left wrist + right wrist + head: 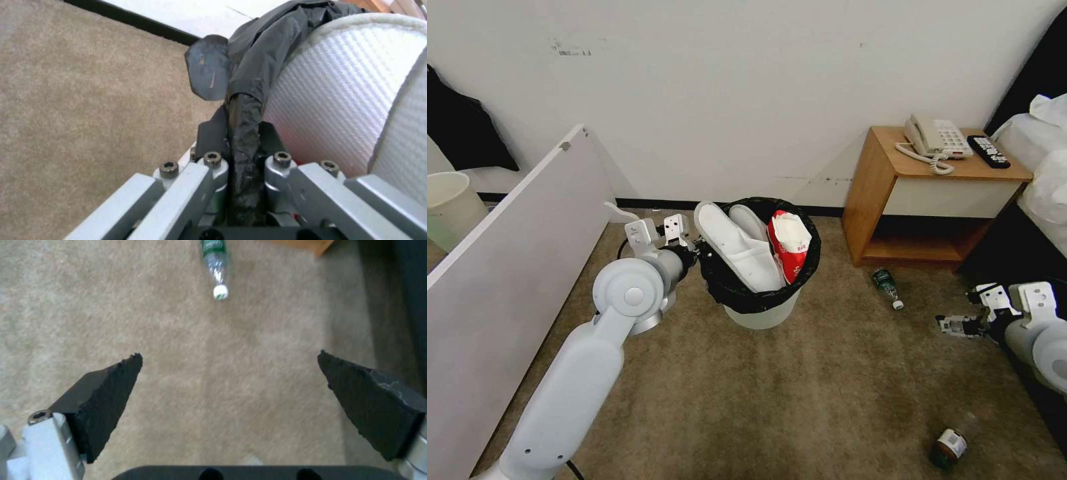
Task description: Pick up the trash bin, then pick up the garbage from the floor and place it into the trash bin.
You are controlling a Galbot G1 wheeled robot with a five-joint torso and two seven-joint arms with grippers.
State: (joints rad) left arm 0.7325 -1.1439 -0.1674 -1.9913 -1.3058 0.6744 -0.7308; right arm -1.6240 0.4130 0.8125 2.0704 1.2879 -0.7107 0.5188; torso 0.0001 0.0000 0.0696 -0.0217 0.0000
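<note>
The trash bin (762, 313), white with a black bag over its rim, stands on the carpet in the head view. Two white slippers (739, 245) and a red-white wrapper (789, 243) stick out of it. My left gripper (697, 241) is shut on the bin's bagged rim (262, 50), pinching it right beside a slipper (338, 83). My right gripper (944, 325) hangs open over bare carpet, and its wrist view shows wide-spread fingertips (229, 360). A green-labelled bottle (887, 285) (214, 260) lies just ahead of it. Another bottle (954, 443) lies near the front.
A wooden nightstand (887, 200) with a telephone (934, 137) and a black remote (987, 152) stands at the back right, a bed (1040, 167) beside it. A white panel (514, 267) slants along the left, an unlined bucket (447, 207) behind it.
</note>
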